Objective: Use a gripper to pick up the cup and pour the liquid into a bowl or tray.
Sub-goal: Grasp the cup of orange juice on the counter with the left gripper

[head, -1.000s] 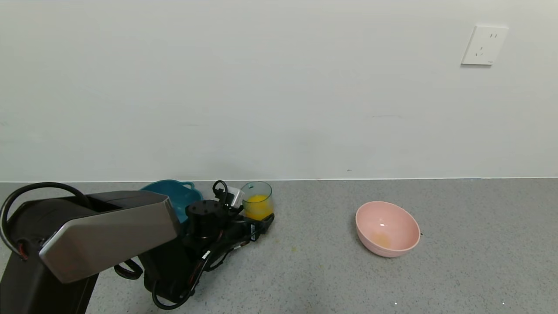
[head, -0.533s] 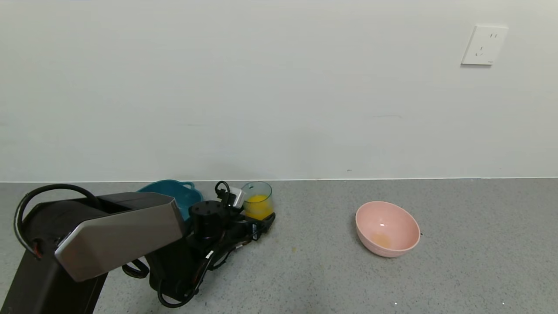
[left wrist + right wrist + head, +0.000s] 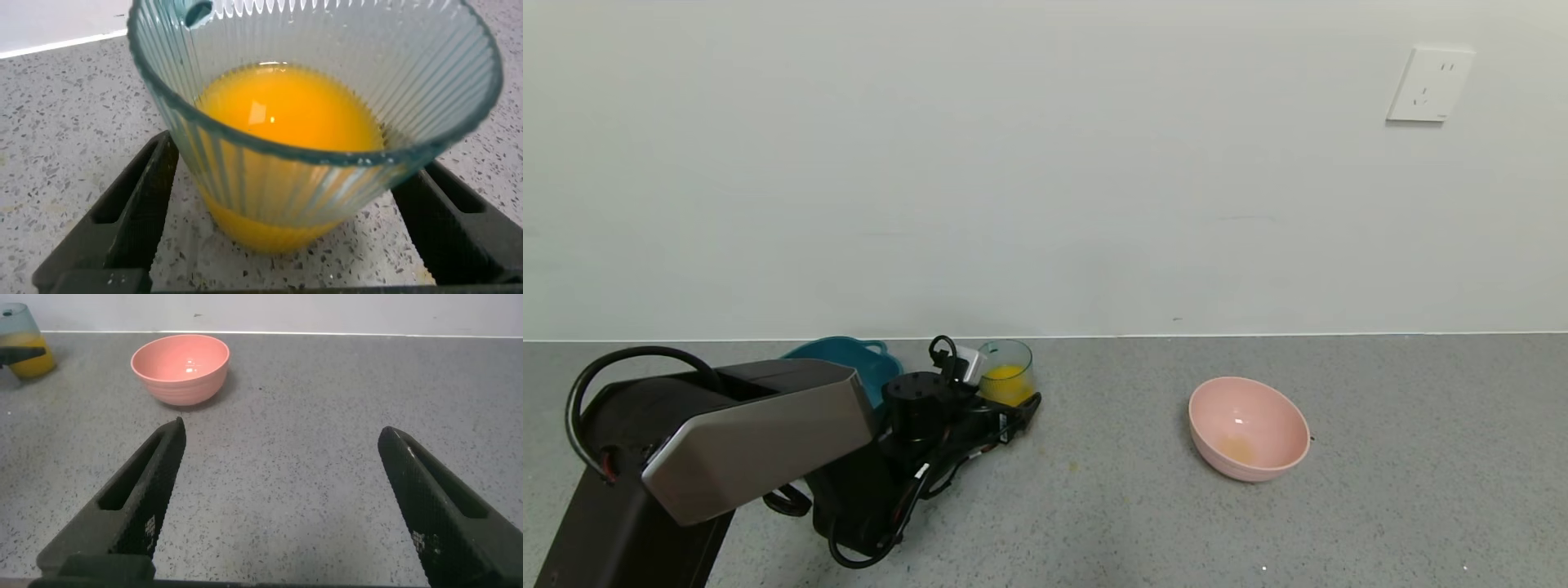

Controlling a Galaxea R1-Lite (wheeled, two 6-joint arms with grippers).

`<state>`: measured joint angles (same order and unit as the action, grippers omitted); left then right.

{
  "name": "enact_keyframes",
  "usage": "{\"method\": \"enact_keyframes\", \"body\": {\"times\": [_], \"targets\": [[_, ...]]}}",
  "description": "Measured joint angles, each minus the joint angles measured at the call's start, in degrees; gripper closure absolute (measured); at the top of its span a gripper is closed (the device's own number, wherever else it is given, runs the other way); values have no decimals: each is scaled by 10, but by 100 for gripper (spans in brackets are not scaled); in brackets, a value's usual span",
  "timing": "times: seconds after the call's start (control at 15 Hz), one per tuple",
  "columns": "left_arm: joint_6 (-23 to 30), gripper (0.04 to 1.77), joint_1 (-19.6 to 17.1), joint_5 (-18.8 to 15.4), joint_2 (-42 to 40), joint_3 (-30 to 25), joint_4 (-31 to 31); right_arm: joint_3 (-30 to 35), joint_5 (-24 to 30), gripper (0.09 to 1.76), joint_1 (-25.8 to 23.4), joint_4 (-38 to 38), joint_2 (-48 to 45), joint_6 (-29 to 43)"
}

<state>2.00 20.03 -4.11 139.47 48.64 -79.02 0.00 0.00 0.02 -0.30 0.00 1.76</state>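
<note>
On the grey countertop (image 3: 1143, 523), toward the robot's left and near the back wall, the cup (image 3: 1006, 371) stands upright with the left gripper (image 3: 1013, 408) right at it. Cup sits between the two fingers, liquid (image 3: 1005, 384) filling roughly the lower half.

Left wrist view shows what the head view can't: both black fingers (image 3: 135, 208) flank the cup (image 3: 319, 106) base, one on each side, spread wide, with a sliver of speckled counter visible between each finger and the ribbed glass. No contact that I can see, so nothing gripped; cup base is on the surface. Liquid (image 3: 290, 110) level, tiny tab on the rim.

Head view adds the context: teal tub (image 3: 849, 367) just behind the left arm, pink bowl (image 3: 1248, 429) well apart toward the robot's right, faint orange trace in its bottom. White wall socket (image 3: 1429, 84) up high.

Right gripper (image 3: 282, 498) only shows in its own wrist view: fingers wide apart, holding nothing, hovering over bare counter, with the bowl (image 3: 181, 369) and the cup (image 3: 24, 351) farther off.
</note>
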Motion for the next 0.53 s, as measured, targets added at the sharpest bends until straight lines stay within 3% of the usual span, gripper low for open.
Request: {"method": "enact_keyframes", "body": {"times": [0.53], "targets": [[0,9,-1,5,7,16,5,0,0,14,0,0,0,0]]}}
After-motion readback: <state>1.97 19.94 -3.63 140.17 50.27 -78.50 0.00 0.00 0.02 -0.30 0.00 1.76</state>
